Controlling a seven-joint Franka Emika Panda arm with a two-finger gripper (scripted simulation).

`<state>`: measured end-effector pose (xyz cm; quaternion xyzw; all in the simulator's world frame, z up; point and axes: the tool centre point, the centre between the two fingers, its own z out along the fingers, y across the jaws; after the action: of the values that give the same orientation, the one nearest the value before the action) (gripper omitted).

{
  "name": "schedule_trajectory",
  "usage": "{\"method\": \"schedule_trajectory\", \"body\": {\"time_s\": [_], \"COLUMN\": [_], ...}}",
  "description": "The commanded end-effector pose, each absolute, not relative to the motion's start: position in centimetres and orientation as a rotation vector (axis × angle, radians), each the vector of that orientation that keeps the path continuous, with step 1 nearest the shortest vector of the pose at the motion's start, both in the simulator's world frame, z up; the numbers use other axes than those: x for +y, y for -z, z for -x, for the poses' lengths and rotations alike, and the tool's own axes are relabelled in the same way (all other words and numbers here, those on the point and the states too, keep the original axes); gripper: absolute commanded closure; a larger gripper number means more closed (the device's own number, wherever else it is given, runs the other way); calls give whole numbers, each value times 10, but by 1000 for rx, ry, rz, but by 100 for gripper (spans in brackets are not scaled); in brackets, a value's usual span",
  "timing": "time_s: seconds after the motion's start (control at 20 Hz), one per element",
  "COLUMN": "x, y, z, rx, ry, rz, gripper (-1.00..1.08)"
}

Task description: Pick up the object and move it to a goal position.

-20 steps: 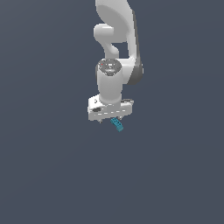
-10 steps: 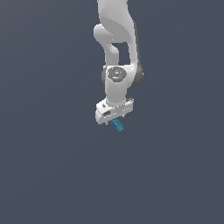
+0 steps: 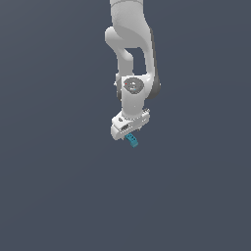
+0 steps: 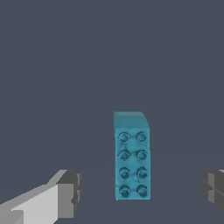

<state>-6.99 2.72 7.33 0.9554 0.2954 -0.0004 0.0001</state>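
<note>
The object is a small teal-blue studded block (image 3: 132,141) lying on the dark grey floor just below the white hand in the exterior view. In the wrist view the block (image 4: 132,157) lies lengthwise between the two fingers. My gripper (image 3: 129,135) hovers right over it, and in the wrist view the gripper (image 4: 142,190) is open. One grey fingertip (image 4: 70,192) and the other (image 4: 214,186) stand wide apart on either side of the block, touching neither side. No goal marker shows in either view.
The white arm (image 3: 130,54) rises straight up from the hand. The plain dark grey floor (image 3: 59,196) surrounds the block, with no other objects in sight.
The hand has turned about its own axis and come down slightly over the block. The block has not moved. The fingers stay apart.
</note>
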Motion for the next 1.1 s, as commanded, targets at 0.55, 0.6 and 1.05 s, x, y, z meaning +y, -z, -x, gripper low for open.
{"method": "schedule_trajectory", "body": {"time_s": [0.55, 0.6, 1.05], "x": [28, 28, 28], "y": [-44, -39, -22], "z": [72, 72, 71], "rx": [938, 940, 942], "ry": [1, 0, 0], "rz": [-2998, -2998, -2997], "gripper": [-92, -92, 108]}}
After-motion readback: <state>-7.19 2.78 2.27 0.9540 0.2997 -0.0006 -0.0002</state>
